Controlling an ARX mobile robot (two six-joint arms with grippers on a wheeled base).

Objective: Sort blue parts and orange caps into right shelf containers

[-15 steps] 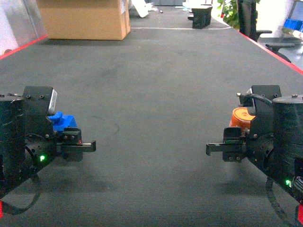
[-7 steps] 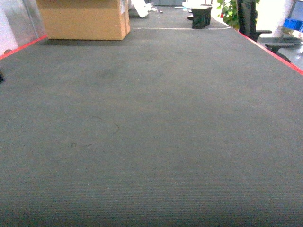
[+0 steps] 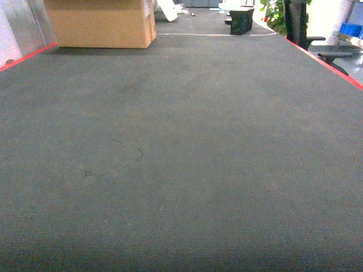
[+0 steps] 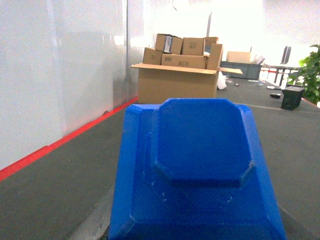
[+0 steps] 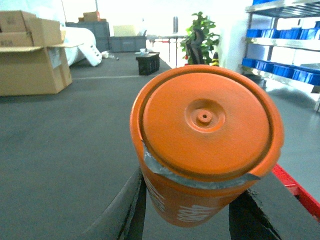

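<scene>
A blue part (image 4: 197, 170) with a raised octagonal top fills the left wrist view. My left gripper (image 4: 196, 234) is shut on it, with only a sliver of a grey finger (image 4: 97, 220) showing at its left. My right gripper (image 5: 192, 217) is shut on an orange cap (image 5: 205, 130), a round lidded piece held between two dark fingers (image 5: 125, 210). Beyond it on the right stands the steel shelf (image 5: 282, 9), holding bright blue containers (image 5: 305, 75). Neither gripper shows in the head view.
The dark felt table (image 3: 181, 158) has red edges (image 3: 329, 61). A cardboard box (image 3: 99, 22) stands at the far left, a black object (image 3: 242, 20) at the far end, and an office chair (image 3: 317, 45) beyond the right edge. A white wall (image 4: 55, 75) runs along the left.
Both arms, holding the blue part and the orange cap, have left the head view since a second ago. The table top there now shows no arm.
</scene>
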